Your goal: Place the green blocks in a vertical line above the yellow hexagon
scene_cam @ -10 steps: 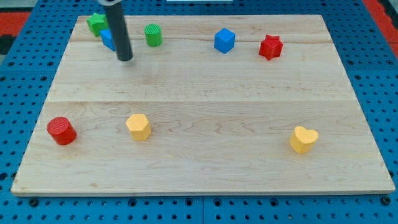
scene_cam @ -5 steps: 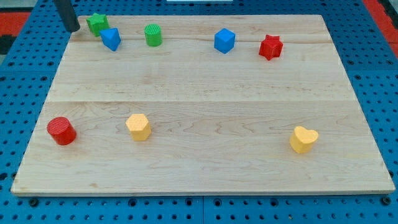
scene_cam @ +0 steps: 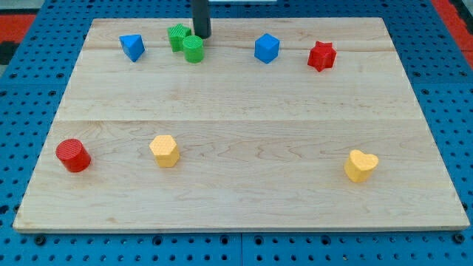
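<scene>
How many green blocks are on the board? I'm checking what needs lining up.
2. The green star-like block and the green cylinder sit touching near the view's top, left of centre, with my tip just right of them. None seem hidden.

Wooden bench (scene_cam: pixel 244 103), pale boards, on a blue pegboard (scene_cam: pixel 29 96). Along the view's top, left to right: blue block (scene_cam: pixel 132 47); green star-like block (scene_cam: pixel 177 36) touching green cylinder (scene_cam: pixel 194 49); blue cube (scene_cam: pixel 267 48); red star (scene_cam: pixel 321 55). Nearer the view's bottom: red cylinder (scene_cam: pixel 72 155), yellow hexagon (scene_cam: pixel 164 150), and yellow heart (scene_cam: pixel 361 165) well apart at the right.
</scene>
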